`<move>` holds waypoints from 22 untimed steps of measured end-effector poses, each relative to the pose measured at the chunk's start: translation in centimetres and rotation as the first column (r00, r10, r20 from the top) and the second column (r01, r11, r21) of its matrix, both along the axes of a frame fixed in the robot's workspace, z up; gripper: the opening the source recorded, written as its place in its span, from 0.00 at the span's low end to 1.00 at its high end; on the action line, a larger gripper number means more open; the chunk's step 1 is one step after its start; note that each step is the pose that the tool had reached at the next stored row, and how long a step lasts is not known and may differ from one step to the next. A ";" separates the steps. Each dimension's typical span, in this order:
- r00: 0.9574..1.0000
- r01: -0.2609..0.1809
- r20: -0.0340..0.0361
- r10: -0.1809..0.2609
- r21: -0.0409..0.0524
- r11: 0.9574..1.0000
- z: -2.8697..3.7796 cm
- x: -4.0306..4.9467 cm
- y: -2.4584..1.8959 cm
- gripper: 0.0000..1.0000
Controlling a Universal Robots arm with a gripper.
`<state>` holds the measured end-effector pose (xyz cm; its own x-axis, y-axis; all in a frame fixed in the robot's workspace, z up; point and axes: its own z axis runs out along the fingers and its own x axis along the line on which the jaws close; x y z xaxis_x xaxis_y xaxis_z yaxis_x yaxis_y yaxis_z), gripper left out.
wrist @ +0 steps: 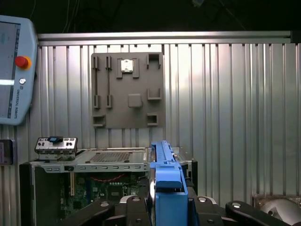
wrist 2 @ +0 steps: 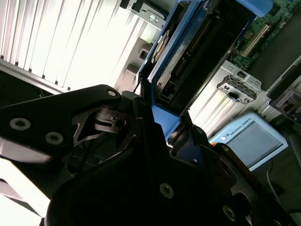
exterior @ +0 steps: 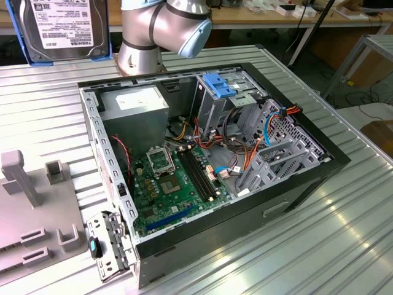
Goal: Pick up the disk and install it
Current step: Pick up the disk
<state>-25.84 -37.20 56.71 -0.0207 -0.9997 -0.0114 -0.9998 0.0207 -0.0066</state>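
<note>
Gripper: its black fingers (wrist: 129,207) are closing narrowly on the disk (wrist: 167,181) from both sides; the gripper (wrist: 167,201) is gripping the light-blue carrier rail, and in the second wrist view the gripper (wrist 2: 167,123) is pinching that same blue rail.
Disk: it is sitting between the fingers and standing out beyond them. In the exterior view the disk (exterior: 61,27) is hanging upright in the air with its white label facing the camera.
Arm: its grey and blue joint (exterior: 166,24) is bending just beside the held disk, on the exterior view's right of it, with the base column (exterior: 136,58) standing on the table behind the computer case.
Computer case: the open case (exterior: 307,178) is lying on its side, lower than the gripper and well apart from it, showing the green motherboard (exterior: 172,178).
Fixture plate: the grey plate (wrist: 128,89) is lying past the case, farther from the gripper.
Surface: the ribbed metal table (exterior: 319,246) is carrying the case and the plate.
Room: a teach pendant (wrist: 14,70) is resting near the table's edge, and a wooden bench (exterior: 258,15) is running behind the arm.
</note>
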 end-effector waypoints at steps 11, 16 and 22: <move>1.000 0.000 0.000 0.000 0.000 1.000 -0.04 3.25 0.00 0.37; 1.000 0.000 0.000 0.000 0.000 1.000 -0.04 4.46 0.00 0.37; 1.000 0.000 0.000 0.000 0.000 1.000 -0.04 5.77 0.00 0.37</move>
<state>-20.07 -37.20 56.66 -0.0207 -0.9997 -0.0114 -0.9998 0.0208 -0.0066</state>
